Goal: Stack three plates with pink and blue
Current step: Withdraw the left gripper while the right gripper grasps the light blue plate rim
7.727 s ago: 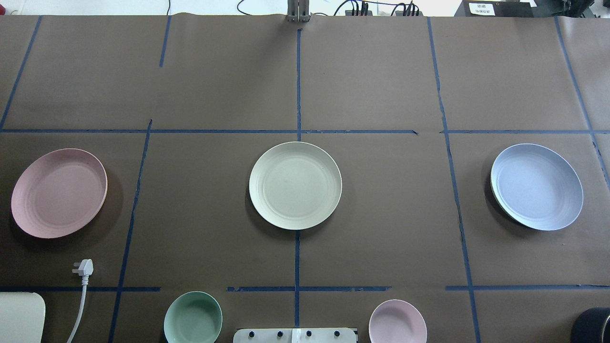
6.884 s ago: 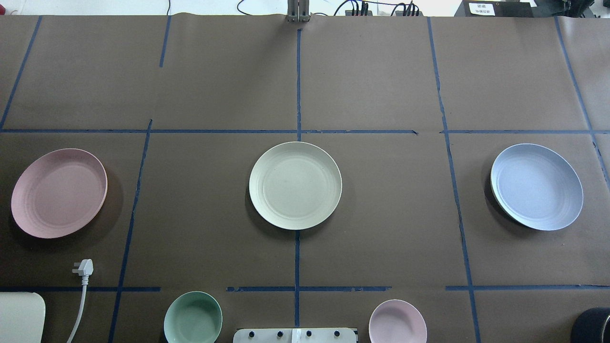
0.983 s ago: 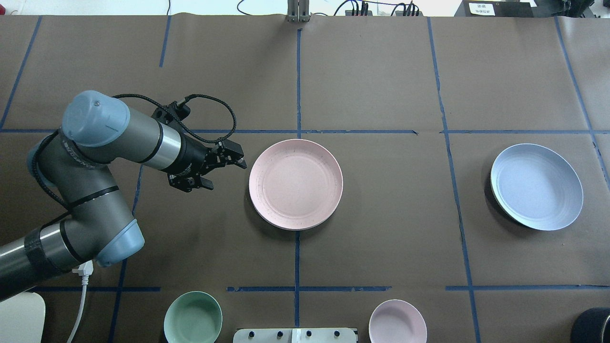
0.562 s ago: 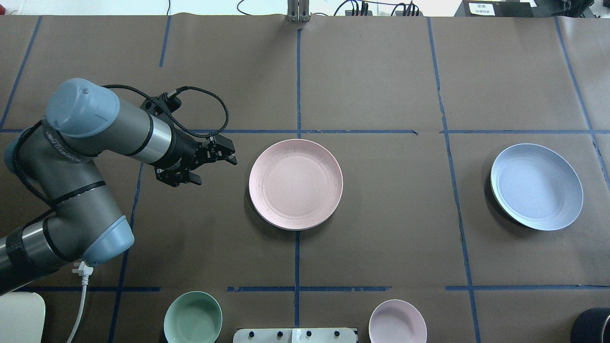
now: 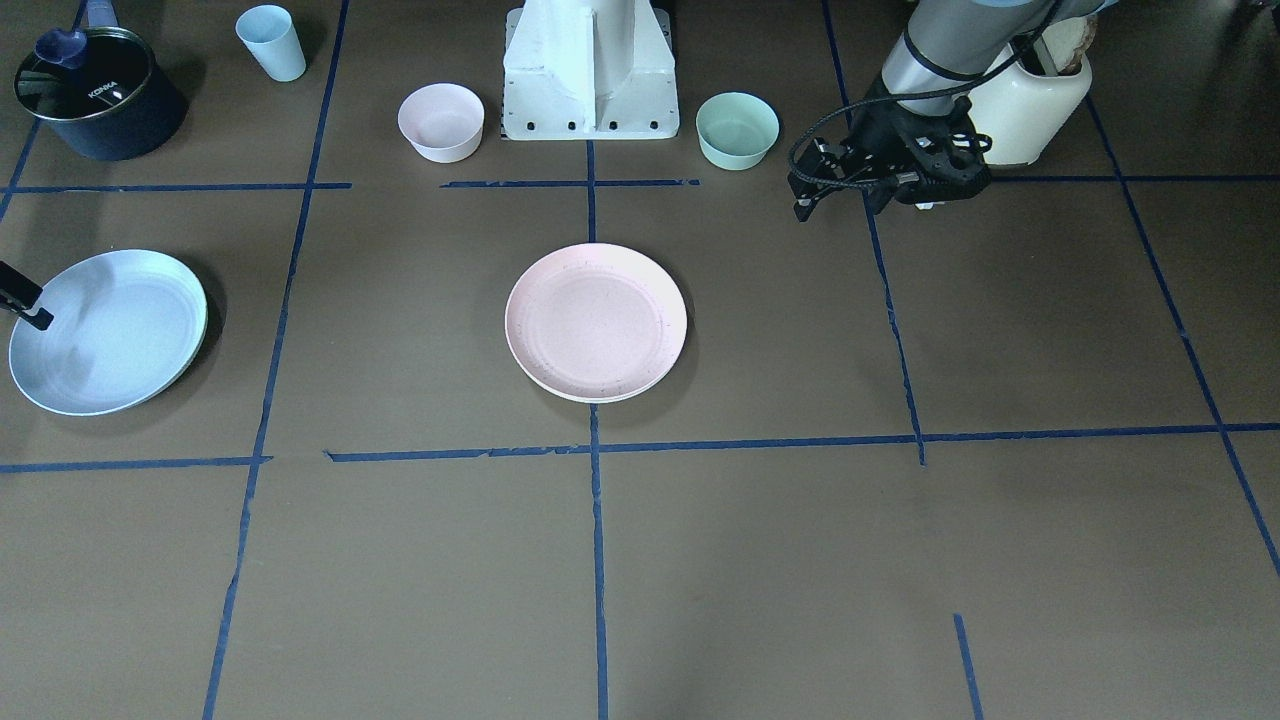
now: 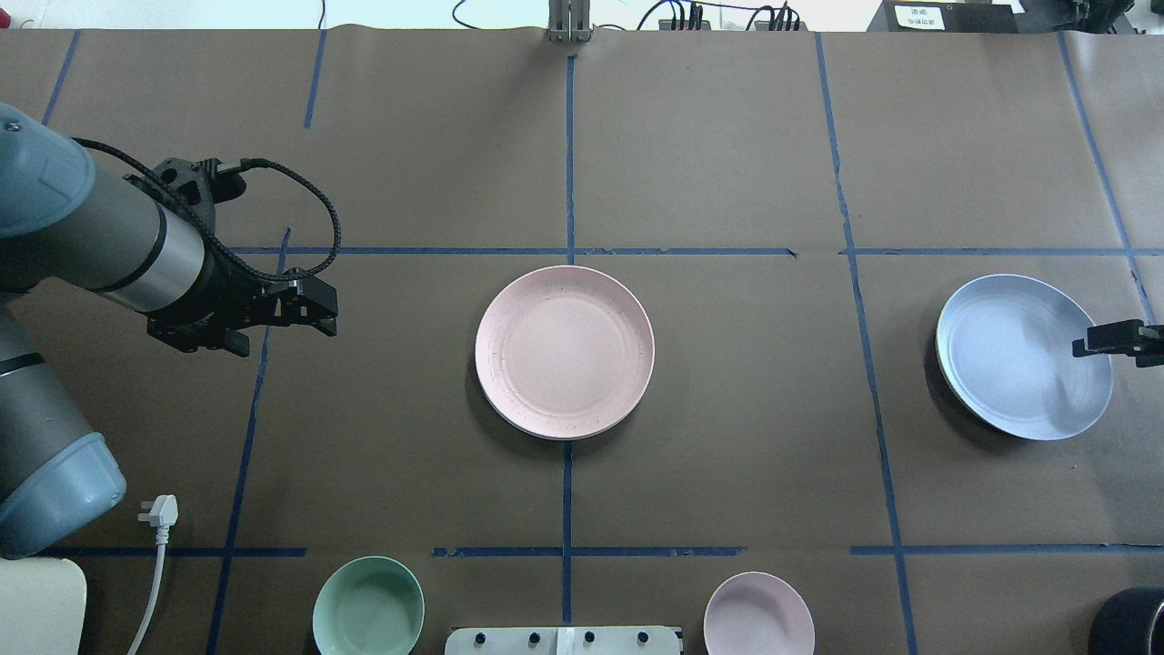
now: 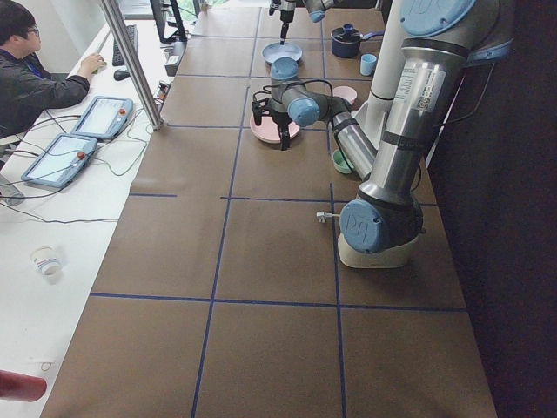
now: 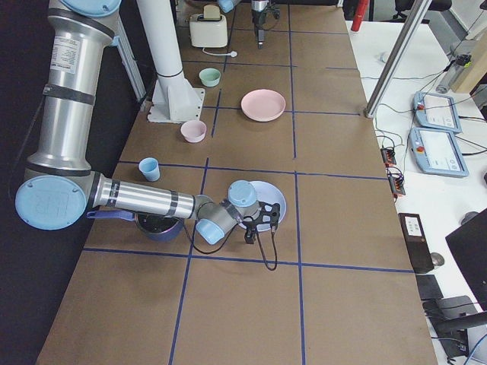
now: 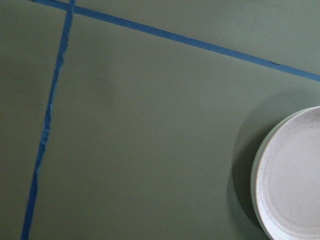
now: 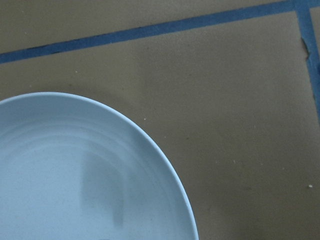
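The pale pink plate lies at the table's middle, on top of the cream-yellow plate, of which only a thin rim shows. The light blue plate sits flat at the right. My left gripper is open and empty, well left of the pink plate. My right gripper reaches in from the frame's edge. One of its fingers hangs over the blue plate's outer rim. It looks open and holds nothing.
A mint-green bowl and a small pink bowl stand near the robot base. A dark pot and a blue cup are in front of the blue plate. A white plug lies front left.
The pink plate went from the far left onto the cream plate. My left arm has since drawn back to the left, empty. My right gripper has come in over the blue plate's outer rim.
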Robot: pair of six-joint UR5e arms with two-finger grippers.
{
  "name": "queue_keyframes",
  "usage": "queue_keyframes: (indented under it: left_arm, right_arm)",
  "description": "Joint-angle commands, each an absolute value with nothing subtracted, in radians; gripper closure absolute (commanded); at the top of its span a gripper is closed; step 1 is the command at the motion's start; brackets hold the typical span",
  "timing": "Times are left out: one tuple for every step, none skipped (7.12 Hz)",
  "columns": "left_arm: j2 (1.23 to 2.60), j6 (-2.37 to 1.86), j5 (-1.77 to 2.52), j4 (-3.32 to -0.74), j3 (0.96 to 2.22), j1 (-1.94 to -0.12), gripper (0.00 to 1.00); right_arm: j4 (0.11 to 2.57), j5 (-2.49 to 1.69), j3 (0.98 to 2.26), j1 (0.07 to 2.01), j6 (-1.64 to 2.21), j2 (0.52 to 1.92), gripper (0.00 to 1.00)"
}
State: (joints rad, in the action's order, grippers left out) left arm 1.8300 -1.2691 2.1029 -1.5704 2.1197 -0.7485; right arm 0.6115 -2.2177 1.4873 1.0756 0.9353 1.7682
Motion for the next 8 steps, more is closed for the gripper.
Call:
queue_keyframes:
  left_arm:
    - [1.792,-1.218,2.103,-1.568,2.132,-0.776,0.00]
    - [1.790,-1.218,2.103,-1.568,2.134,-0.782,0.00]
    - [1.787,-1.218,2.105,-1.568,2.134,-0.791,0.00]
    - [1.776,-1.218,2.105,-1.568,2.134,-0.801,0.00]
    - [1.776,-1.218,2.103,-1.568,2.134,-0.805,0.00]
    - [1.766,-1.218,2.103,-1.568,2.132,-0.807,0.00]
    - [1.755,-1.180,2.103,-1.568,2.125,-0.807,0.00]
    - [1.714,-1.072,2.100,-1.568,2.123,-0.818,0.00]
  right_arm:
    - [0.600,-2.210,1.459,1.060,0.957,1.764,0.07]
    - [0.600,-2.215,1.450,1.060,0.957,1.767,0.36]
    - [0.600,-2.220,1.453,1.061,0.954,1.767,0.74]
    - [0.598,-2.233,1.462,1.071,0.944,1.767,0.97]
    - [0.598,-2.258,1.462,1.087,0.943,1.764,1.00]
    - [0.598,-2.290,1.463,1.116,0.943,1.764,1.00]
    - [0.598,-2.336,1.466,1.152,0.942,1.761,1.00]
    - [0.600,-2.347,1.498,1.154,0.943,1.761,1.00]
